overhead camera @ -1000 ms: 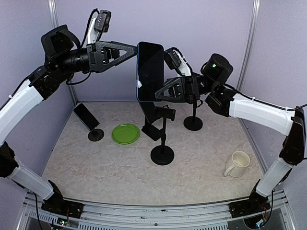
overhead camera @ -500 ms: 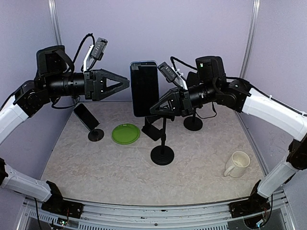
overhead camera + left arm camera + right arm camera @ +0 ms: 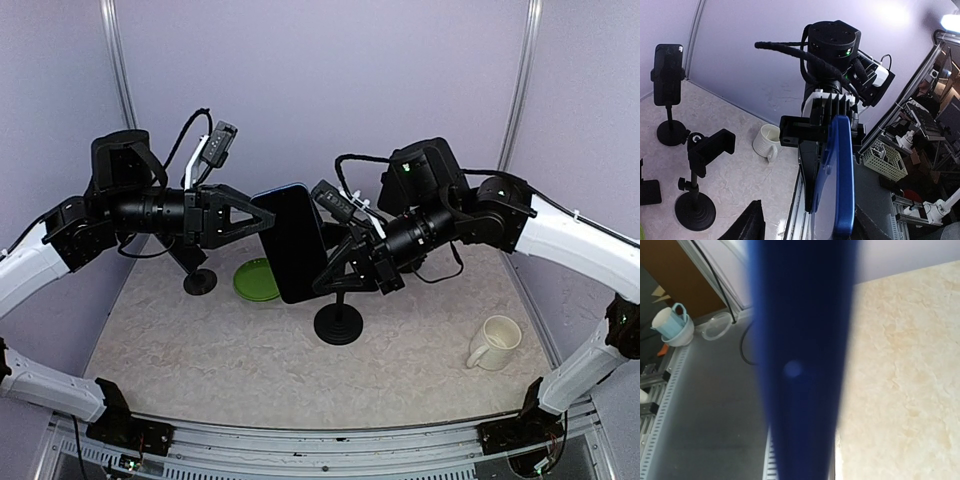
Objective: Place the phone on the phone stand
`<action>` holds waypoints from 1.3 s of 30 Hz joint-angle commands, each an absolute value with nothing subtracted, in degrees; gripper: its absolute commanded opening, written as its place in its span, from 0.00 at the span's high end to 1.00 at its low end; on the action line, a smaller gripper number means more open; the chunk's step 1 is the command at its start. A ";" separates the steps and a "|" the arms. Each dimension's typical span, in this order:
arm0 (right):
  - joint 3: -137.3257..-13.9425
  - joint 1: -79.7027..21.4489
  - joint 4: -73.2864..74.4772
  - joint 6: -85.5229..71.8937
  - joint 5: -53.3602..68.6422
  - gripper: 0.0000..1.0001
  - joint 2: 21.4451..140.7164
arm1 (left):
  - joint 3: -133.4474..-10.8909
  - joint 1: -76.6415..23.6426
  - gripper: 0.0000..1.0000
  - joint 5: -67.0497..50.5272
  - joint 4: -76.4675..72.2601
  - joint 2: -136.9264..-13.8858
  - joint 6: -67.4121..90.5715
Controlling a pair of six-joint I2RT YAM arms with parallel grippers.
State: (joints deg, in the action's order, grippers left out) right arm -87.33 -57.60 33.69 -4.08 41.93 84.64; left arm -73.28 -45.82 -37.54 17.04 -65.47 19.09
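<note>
phone [image 3: 295, 243]: aloft, pinched by right tool [image 3: 328, 277] | left tool [image 3: 262, 216]: beside phone, grip unclear | mug [image 3: 494, 341], plate [image 3: 252, 281]: on tabletop [image 3: 200, 350]

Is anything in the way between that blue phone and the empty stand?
Nothing visible does. The right gripper holds the phone in the air near the phone stand; the green plate lies off to the side.

top: overhead-rear, wide | wrists: opposite sides, close | shared: phone [image 3: 297, 243]
</note>
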 commanded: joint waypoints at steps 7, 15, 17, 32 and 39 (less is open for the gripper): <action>-88.45 -58.98 28.84 -5.06 37.53 1.00 82.87 | -71.54 -47.95 0.68 -43.15 7.91 -66.07 22.50; -88.56 -58.98 27.43 -5.79 37.65 1.00 82.89 | -72.79 -49.37 0.81 -43.86 6.97 -68.26 22.42; -88.51 -59.04 27.36 -5.80 37.79 1.00 82.92 | -72.90 -49.56 0.88 -43.88 6.73 -68.53 22.56; -89.29 -58.67 29.65 -5.42 36.79 0.52 82.46 | -75.84 -50.10 1.00 -42.16 11.19 -69.04 19.50; -88.22 -50.34 31.36 -10.00 31.67 0.36 76.03 | -81.67 -50.01 1.00 -35.06 25.83 -69.81 10.83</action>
